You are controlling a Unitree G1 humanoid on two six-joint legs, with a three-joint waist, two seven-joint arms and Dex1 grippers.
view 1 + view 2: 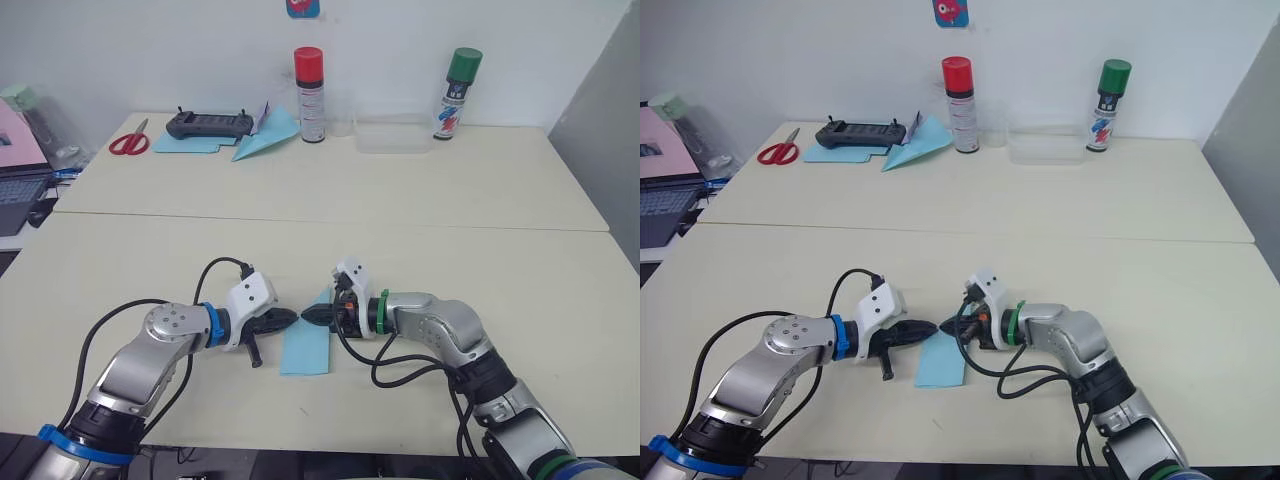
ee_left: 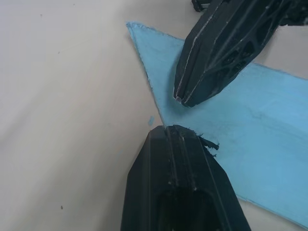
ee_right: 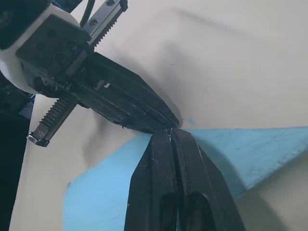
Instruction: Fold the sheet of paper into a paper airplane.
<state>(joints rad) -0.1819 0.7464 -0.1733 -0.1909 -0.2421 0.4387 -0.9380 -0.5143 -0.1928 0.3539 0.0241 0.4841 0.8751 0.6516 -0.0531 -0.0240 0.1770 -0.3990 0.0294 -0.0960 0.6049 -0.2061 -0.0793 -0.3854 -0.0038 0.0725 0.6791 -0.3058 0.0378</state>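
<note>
The light-blue sheet of paper (image 1: 305,350) lies flat near the table's front edge, folded into a narrow layered shape whose point faces away from me. My left gripper (image 1: 290,318) and right gripper (image 1: 308,316) meet tip to tip over its pointed far end. Both are shut, with nothing seen between the fingers. In the left wrist view the left gripper (image 2: 174,130) sits at the slanted edge of the paper (image 2: 260,130), and the right gripper (image 2: 185,98) hovers above the blue surface. In the right wrist view the right gripper (image 3: 171,132) hovers above the paper (image 3: 240,149) at its edge.
At the table's far side lie red scissors (image 1: 128,142), a black controller (image 1: 208,124) on a turquoise sheet (image 1: 185,144), and a blue paper dart (image 1: 265,140). A red-capped can (image 1: 310,95), a clear box (image 1: 392,135) and a green-capped can (image 1: 458,95) stand there too.
</note>
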